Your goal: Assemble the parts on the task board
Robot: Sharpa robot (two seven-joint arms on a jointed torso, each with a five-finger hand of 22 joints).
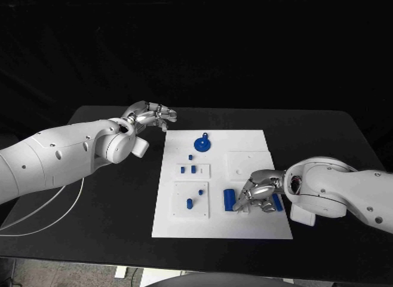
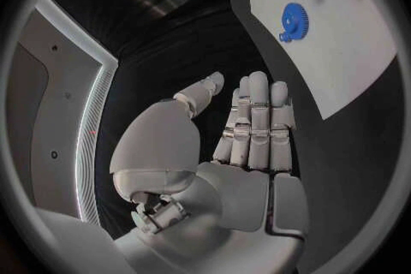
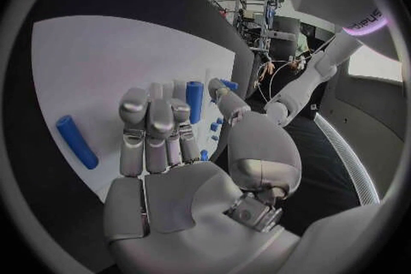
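- White rectangular task board (image 1: 248, 143) lies centred on the black tabletop (image 1: 334, 131).
- Left robot hand (image 1: 150, 114) hovers at ten o'clock, fingers straight, holding nothing.
- Right robot hand (image 1: 258, 190) hovers at five o'clock beside a blue cylinder part (image 1: 229, 199); grip unclear.

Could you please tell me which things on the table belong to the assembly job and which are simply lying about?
Part of the job:
task board
blue gear
blue cylinder
small blue pegs
right hand, over the board
left hand, off the board

Just lying about:
white cable
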